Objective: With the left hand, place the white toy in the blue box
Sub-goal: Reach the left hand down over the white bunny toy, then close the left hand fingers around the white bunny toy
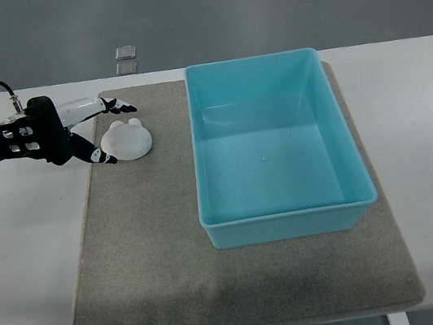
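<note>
left hand (96, 132) reaches in from the left edge with its fingers (119, 106) spread, one set above and one below the white toy (127, 139), bracketing it without closing, so nothing is gripped yet. that spread looks meant to straddle the toy before the squeeze. the toy lies flat on the grey mat (156, 246), near its far left corner, just left of the blue box (288, 221), which sits open and empty beside it, a short carry to the right. no right hand shows.
</note>
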Robot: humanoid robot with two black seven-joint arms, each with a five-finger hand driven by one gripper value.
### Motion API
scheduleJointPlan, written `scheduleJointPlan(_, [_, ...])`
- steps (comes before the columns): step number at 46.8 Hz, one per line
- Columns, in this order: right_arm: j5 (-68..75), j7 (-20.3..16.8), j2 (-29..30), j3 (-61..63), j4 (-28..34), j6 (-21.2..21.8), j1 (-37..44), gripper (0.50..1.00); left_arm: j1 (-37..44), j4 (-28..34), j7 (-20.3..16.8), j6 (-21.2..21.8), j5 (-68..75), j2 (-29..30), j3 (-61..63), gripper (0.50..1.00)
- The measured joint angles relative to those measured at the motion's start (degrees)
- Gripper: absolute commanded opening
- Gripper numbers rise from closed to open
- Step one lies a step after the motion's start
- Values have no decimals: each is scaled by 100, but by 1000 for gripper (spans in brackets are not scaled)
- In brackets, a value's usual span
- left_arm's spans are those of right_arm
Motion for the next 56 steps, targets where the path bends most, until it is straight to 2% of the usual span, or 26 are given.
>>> scheduleJointPlan(5, [0,0,0,1,0,0,0,936,0,12,-2,96,14,-9,104,857])
scheduleJointPlan(14, [0,0,0,1,0,0,0,936,-12,67,-2,512,174,-28,431,855])
scheduleJointPlan(39, [0,0,0,-1,0,0,0,936,-17,78,-3,525,188,-46,462,784])
scheduleJointPlan(52, [0,0,0,-1,0,0,0,936,-29,74,4,524,219,-64,560,500])
scheduleJointPlan(56, [0,0,0,-1,0,0,0,936,-36,74,14,535,222,-64,563,500])
